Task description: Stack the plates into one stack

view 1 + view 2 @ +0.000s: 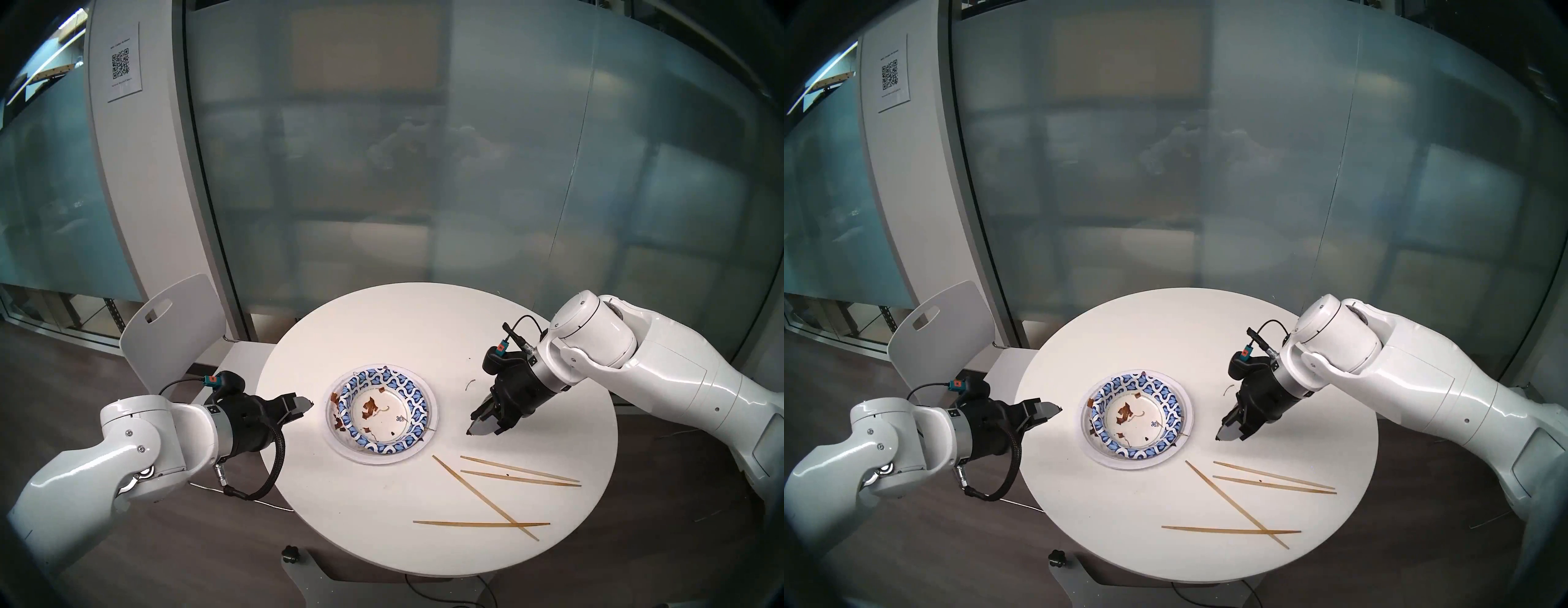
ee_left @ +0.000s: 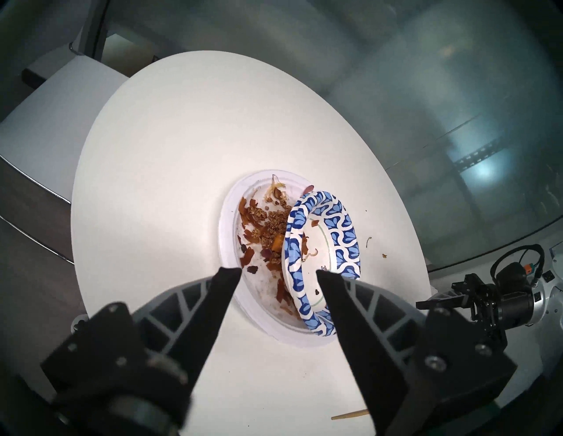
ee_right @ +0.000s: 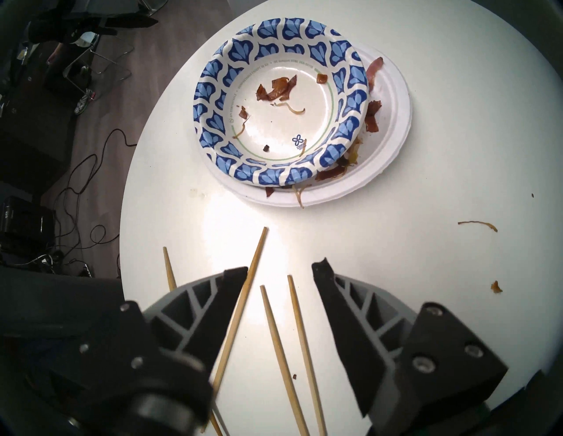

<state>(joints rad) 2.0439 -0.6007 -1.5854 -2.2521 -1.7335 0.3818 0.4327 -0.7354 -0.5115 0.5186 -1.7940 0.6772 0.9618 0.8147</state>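
Observation:
A stack of plates sits mid-table. Its top is a blue-and-white patterned plate (image 1: 382, 409) (image 1: 1138, 418) (image 3: 280, 103) holding brown food scraps. It rests off-centre and slightly tilted in a wider plain white plate (image 1: 369, 460) (image 2: 231, 213) (image 3: 393, 121), which holds more scraps. Whether other plates lie beneath is hidden. My left gripper (image 1: 303, 407) (image 1: 1049, 411) (image 2: 278, 272) hovers at the table's left edge, pointing at the stack, open and empty. To the right of the stack, my right gripper (image 1: 477, 429) (image 1: 1225, 435) (image 3: 278, 268) points down above the table, open and empty.
Several wooden chopsticks (image 1: 519, 469) (image 1: 1274, 475) (image 3: 301, 335) lie scattered at the front right of the round white table (image 1: 403, 331), just below my right gripper. Small food scraps (image 3: 478, 225) lie right of the stack. A white chair (image 1: 178, 322) stands at the back left.

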